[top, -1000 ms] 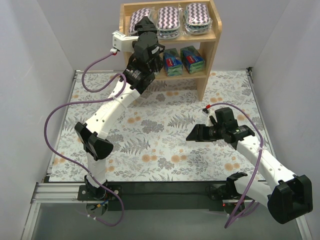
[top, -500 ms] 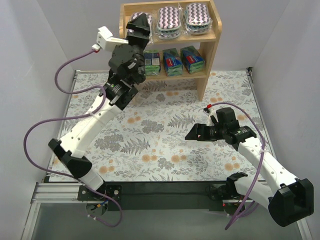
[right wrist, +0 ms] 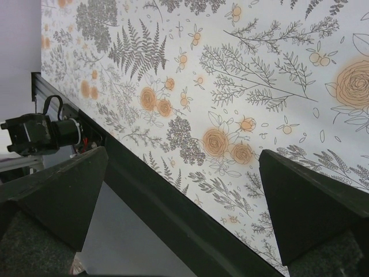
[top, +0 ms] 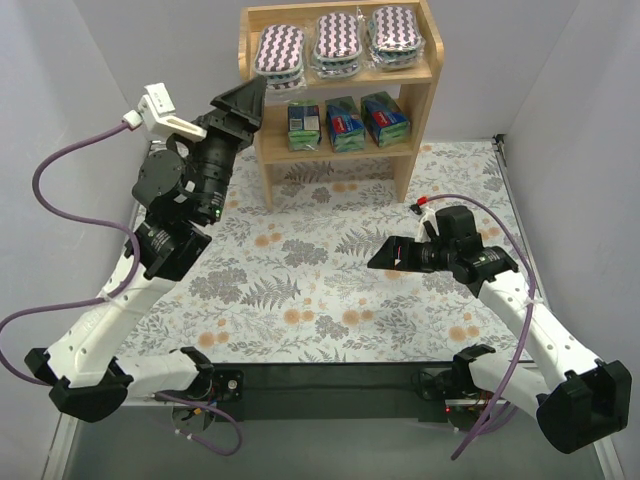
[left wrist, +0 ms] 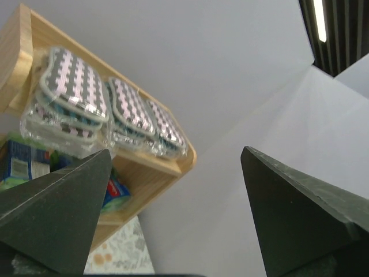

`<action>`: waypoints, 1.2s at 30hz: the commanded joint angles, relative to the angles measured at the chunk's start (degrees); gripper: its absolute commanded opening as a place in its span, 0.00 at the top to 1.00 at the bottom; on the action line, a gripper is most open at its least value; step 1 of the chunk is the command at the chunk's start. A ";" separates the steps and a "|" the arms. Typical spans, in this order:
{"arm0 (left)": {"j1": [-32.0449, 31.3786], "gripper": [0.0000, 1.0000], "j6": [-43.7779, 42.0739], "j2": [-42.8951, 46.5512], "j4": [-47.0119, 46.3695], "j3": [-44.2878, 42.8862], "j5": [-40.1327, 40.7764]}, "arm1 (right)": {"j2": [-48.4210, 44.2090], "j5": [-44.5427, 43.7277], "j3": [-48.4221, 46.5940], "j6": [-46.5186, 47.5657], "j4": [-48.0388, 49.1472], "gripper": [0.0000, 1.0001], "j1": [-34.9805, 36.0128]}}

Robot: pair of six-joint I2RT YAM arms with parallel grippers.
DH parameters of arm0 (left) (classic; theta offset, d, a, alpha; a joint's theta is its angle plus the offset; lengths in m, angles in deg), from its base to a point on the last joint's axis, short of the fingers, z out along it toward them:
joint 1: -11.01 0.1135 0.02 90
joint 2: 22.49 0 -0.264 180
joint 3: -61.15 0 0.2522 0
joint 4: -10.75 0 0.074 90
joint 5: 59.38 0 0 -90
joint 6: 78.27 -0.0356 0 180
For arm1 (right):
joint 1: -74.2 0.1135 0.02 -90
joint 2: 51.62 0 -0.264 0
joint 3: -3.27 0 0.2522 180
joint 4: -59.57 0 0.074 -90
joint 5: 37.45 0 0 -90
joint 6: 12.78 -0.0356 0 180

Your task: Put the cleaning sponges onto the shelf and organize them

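In the left wrist view, the shelf (left wrist: 12,60) is running off the left edge; a dark finger (left wrist: 57,213) is covering most of the boxy packs (left wrist: 22,164); from above, their print is showing too small to read.

Three pads (top: 337,40) abreast on shelf (top: 416,140) top tier; three packs (top: 345,122) abreast on lower tier.

Shelf top tier (top: 345,80) — packed w/ sponges (top: 338,38)

Along the top tier of the light-wood shelf (top: 421,120), side by side: three purple-and-white striped pads (top: 338,42) in clear wrap — on the lower tier, three boxy printed packs (top: 346,124), upright.
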 commanded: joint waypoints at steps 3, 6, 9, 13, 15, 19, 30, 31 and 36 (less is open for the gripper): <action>1.21 0.58 -3.93 0.10 7.42 3.26 -10.99 | -1.07 0.22 -3.64 -1.38 1.28 0.03 0.26; 5.94 1.00 -2.89 -5.07 12.32 -1.73 -14.69 | -1.33 0.05 -4.08 -1.99 1.02 0.04 0.26; 13.33 1.00 1.41 -8.33 13.40 -1.76 -21.63 | -1.86 0.05 -4.25 -2.35 0.84 0.05 0.26; 15.45 1.00 1.78 -12.54 9.88 -2.97 -23.23 | -3.09 -0.57 -4.08 -2.78 0.32 0.05 0.26; 15.80 1.00 1.86 -15.53 10.67 -4.65 -23.49 | -3.53 -0.74 -3.55 -2.96 0.23 0.05 0.26; 15.89 1.00 2.39 -18.26 9.45 -5.98 -24.46 | -5.02 -1.45 -2.67 -3.40 -0.04 0.05 0.26; 16.77 1.00 2.65 -21.61 8.65 -10.45 -24.81 | -7.31 -2.41 -1.09 -3.67 -0.83 0.05 0.26; 16.77 1.00 2.74 -21.61 8.82 -11.07 -25.68 | -7.48 -2.50 -1.00 -3.67 -0.92 0.05 0.26; 17.47 1.00 3.44 -22.05 10.67 -11.78 -25.25 | -7.84 -2.59 -0.21 -3.84 -0.83 0.05 0.26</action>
